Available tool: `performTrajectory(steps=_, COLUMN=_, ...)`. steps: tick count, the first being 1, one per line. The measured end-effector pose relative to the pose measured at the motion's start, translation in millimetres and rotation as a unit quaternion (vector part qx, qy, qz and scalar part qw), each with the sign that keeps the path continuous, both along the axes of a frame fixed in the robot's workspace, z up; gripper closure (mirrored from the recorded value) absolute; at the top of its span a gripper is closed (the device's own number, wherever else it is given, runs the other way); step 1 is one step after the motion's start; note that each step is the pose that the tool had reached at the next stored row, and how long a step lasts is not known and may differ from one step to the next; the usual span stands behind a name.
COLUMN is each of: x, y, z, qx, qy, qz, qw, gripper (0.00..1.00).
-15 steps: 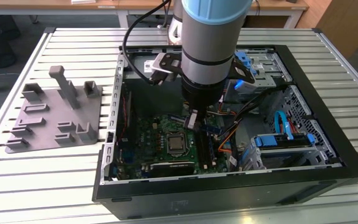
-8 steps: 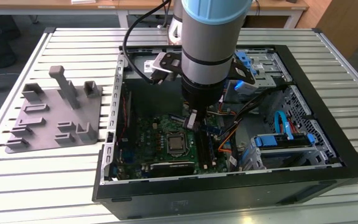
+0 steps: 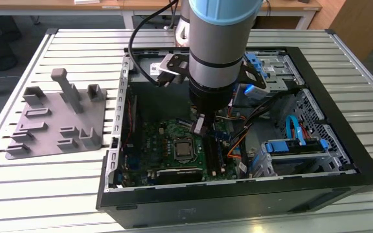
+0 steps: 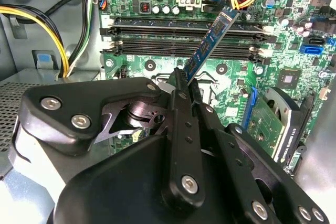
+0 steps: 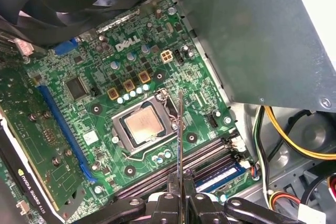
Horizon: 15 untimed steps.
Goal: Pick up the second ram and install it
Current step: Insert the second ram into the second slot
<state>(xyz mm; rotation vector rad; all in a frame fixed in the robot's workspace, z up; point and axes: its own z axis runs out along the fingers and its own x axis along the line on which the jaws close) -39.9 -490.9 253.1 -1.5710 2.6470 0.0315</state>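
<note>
- The gripper [image 4: 182, 80] is clamping its jaws on the second ram [image 4: 212, 40], holding it tilted above the motherboard [image 4: 157, 66] inside the open computer case [image 3: 238, 199].
- The stick's free end is hanging near the memory slots [image 4: 173, 40], apparently not touching them.

The second ram [image 4: 210, 43] apparently hangs above memory slots [image 4: 152, 40].

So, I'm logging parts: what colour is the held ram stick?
Blue: the second ram shows best in the second wrist view.
</note>
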Motion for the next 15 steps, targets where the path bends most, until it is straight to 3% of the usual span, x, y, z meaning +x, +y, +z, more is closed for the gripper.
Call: performTrajectory(steps=15, x=0.0, y=0.0, z=-0.1, qx=-0.0006, qy=0.0, qz=-0.027, qw=0.9996, gripper=0.86)
